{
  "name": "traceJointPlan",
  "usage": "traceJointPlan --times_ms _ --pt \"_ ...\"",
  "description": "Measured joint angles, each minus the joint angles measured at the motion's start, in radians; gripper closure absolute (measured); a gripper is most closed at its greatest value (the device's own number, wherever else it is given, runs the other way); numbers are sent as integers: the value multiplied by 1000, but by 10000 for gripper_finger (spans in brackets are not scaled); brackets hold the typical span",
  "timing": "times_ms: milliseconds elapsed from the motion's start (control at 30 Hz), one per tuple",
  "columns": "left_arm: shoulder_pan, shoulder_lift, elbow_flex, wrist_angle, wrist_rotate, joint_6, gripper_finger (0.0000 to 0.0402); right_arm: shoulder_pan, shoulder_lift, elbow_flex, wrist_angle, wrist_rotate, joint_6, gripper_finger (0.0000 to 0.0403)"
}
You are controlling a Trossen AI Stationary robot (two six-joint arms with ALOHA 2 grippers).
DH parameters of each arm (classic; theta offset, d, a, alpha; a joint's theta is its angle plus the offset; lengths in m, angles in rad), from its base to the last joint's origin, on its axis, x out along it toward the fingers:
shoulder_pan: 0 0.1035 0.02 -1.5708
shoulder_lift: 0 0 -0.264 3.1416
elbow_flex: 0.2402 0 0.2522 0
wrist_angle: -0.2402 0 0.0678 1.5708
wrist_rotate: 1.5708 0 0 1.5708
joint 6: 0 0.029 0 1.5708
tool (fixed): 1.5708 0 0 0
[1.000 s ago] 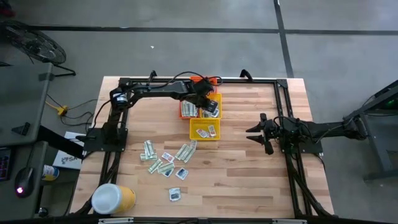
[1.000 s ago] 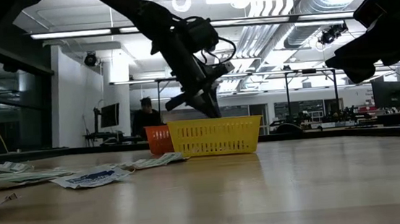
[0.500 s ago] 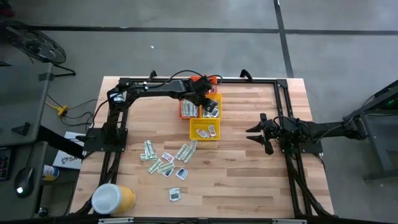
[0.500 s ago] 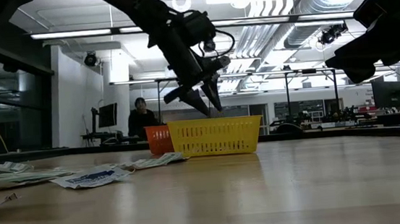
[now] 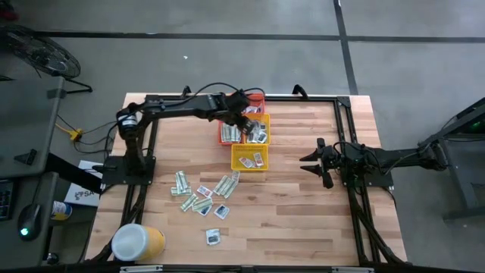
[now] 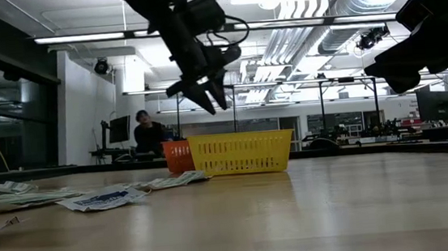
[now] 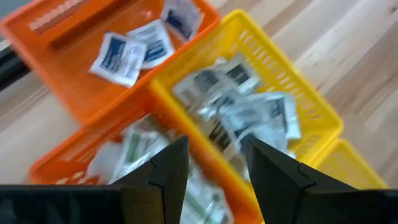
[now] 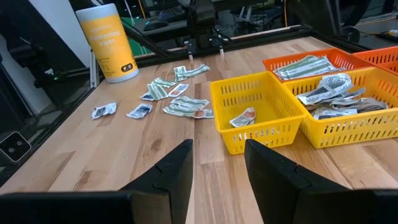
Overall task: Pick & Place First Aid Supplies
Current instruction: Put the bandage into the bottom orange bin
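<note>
Loose first aid supplies lie flat on the wooden table, near its middle left; they also show in the right wrist view. More packets lie in a yellow basket, an orange basket beside it and a farther orange basket. My left gripper hangs open above these baskets, with nothing between its fingers; the low view shows it well clear of the rims. My right gripper waits open at the table's right.
A second yellow basket with a few packets stands nearer the table's middle. A big yellow tub with a white lid lies at the near left corner. Black frame rails run along the table's edges. A person sits in the room behind.
My left gripper was shut low inside the yellow basket. It has opened and risen clear above the baskets, drifting toward the table's far left and rolling a little. My right arm has kept still.
</note>
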Motion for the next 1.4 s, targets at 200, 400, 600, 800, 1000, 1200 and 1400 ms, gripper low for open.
traceJointPlan --times_ms 200,400,600,800,1000,1200,1400 --pt "-15 -113 -163 24 -22 -5 243 0 0 0 0 0 0 263" --pt "-38 -275 -377 45 -19 -45 243 0 0 0 0 0 0 263" --pt "-81 -459 -599 22 124 -90 243 0 0 0 0 0 0 263" --pt "-146 -505 -743 74 312 -161 243 0 0 0 0 0 0 263" --pt "-223 -504 -847 193 368 -300 243 0 0 0 0 0 0 263" --pt "-289 -504 -869 141 357 -409 243 0 0 0 0 0 0 263" --pt "-301 -506 -823 -29 352 -429 243 0 0 0 0 0 0 263"
